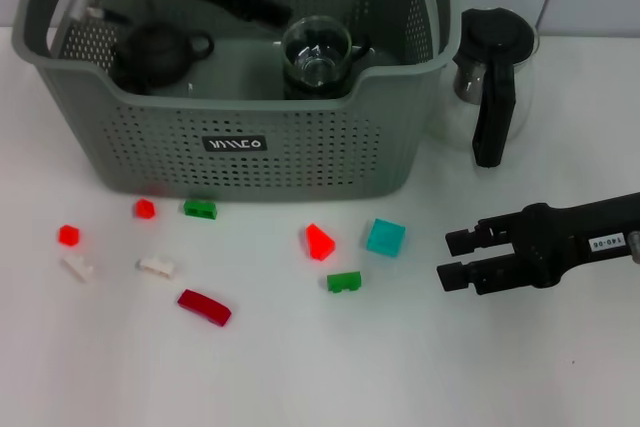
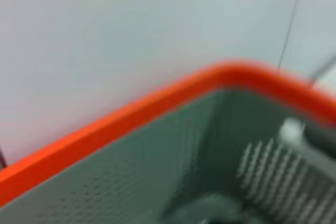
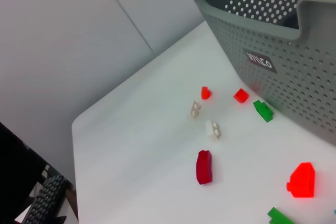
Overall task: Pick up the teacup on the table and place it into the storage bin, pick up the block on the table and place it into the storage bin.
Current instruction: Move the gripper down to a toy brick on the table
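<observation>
The grey storage bin point(image 1: 300, 152) stands at the back of the table. Inside it is a clear glass teacup point(image 1: 317, 50), beside a black teapot point(image 1: 155, 52). My left arm reaches down into the bin from the upper left, and its black gripper point(image 1: 268, 13) ends just beside the cup's rim. Several small blocks lie in front of the bin, among them a cyan block point(image 1: 385, 237), a red block point(image 1: 319, 242) and a green block point(image 1: 344, 281). My right gripper point(image 1: 455, 258) hovers open to the right of the cyan block. The left wrist view shows the bin's orange rim point(image 2: 157, 103) and part of its inside.
A glass pitcher point(image 1: 495, 77) with a black handle stands right of the bin. More blocks lie to the left: red point(image 3: 206, 93), red point(image 3: 241, 95), green point(image 3: 263, 110), two white point(image 3: 212, 129) and dark red point(image 3: 203, 167). The table's edge point(image 3: 79, 129) is beyond them.
</observation>
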You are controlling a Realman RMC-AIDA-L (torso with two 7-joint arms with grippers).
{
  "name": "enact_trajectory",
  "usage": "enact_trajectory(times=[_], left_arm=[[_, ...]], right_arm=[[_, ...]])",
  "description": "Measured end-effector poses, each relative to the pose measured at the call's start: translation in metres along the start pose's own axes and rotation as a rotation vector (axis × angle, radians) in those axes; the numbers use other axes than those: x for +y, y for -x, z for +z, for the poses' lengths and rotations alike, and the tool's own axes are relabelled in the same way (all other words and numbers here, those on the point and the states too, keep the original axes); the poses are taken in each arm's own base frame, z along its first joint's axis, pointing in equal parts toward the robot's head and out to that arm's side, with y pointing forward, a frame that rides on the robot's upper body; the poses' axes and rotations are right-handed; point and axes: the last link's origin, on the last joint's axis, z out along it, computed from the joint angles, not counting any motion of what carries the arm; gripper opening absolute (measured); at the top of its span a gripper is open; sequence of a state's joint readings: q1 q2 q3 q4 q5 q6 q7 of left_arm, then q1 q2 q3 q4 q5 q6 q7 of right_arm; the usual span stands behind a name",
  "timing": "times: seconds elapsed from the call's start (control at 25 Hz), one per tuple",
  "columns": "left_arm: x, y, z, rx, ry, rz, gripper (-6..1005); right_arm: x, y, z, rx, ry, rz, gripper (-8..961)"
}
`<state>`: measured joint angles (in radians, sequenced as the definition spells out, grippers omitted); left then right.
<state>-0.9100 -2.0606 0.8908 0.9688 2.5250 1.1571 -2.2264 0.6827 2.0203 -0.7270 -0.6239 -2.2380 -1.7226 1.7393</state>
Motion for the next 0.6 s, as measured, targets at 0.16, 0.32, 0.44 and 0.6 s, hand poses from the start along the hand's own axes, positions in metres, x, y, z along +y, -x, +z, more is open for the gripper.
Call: enact_trajectory(times=[0.16,0.32,0.44,0.6], left_arm=[[-0.009,0.005,-0.049,0.127,0.110,-0.172,816],[-0.019,0.028,-0.092,0.208,0.221,-0.306,811],[-0.026,0.047,-0.118,0.289,0.309,-0.400,811],[-0.029,0.067,-0.135,0.354,0.363,-0.463,810]], right_arm=[[0.000,-0.002,-0.001,-0.001,-0.002,0.006,710],[0.000,-0.004,-0.001,0.000,-0.001,0.005,710],[0.000,-0.005,0.000,0.003,0.000,0.006,710],[0.000,-0.005,0.000,0.008,0.001,0.002,710]])
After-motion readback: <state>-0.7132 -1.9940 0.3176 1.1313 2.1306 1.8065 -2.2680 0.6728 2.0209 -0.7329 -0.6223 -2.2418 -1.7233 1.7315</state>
